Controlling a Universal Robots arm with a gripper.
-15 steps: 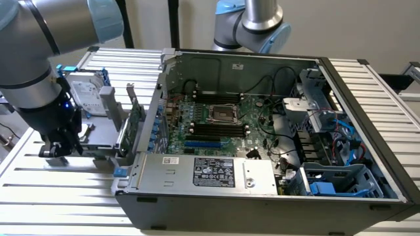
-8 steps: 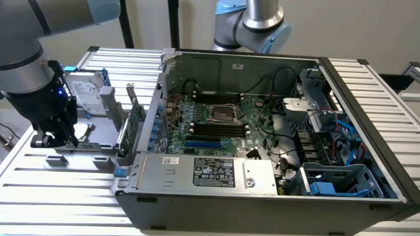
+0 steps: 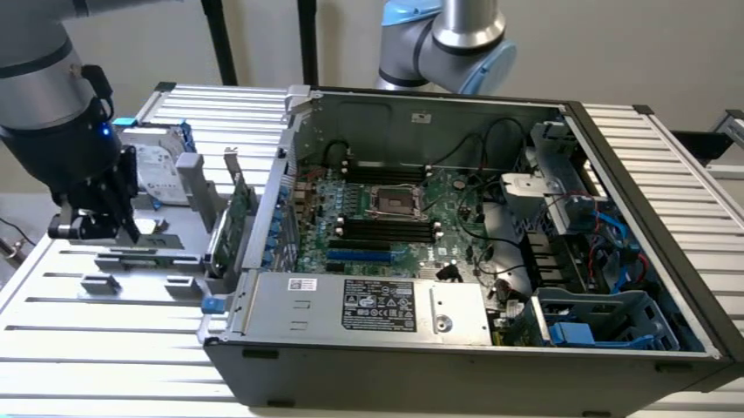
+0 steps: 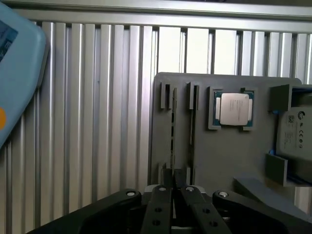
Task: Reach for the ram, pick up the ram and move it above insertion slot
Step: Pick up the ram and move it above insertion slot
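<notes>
The ram (image 4: 172,122) is held on edge in my gripper, lifted out of its slot in the grey holder plate (image 4: 219,156), so it appears as a thin dark line. My gripper (image 4: 174,191) sits low over the plate with its black fingers (image 4: 161,195) on either side of that line, closed on it. In the exterior view my gripper (image 3: 111,233) hangs just above the holder plate (image 3: 128,261), at that view's left, outside the computer case. The insertion slots (image 3: 378,228) are long, black and parallel on the green motherboard inside the open case, far from my gripper.
A second thin stick (image 4: 193,122) stands in the neighbouring slot, beside a square processor chip (image 4: 234,108) and a hard drive (image 4: 295,131). A green expansion card (image 3: 240,213) stands upright between holder and case wall (image 3: 279,174). Another arm (image 3: 448,39) hangs behind the case.
</notes>
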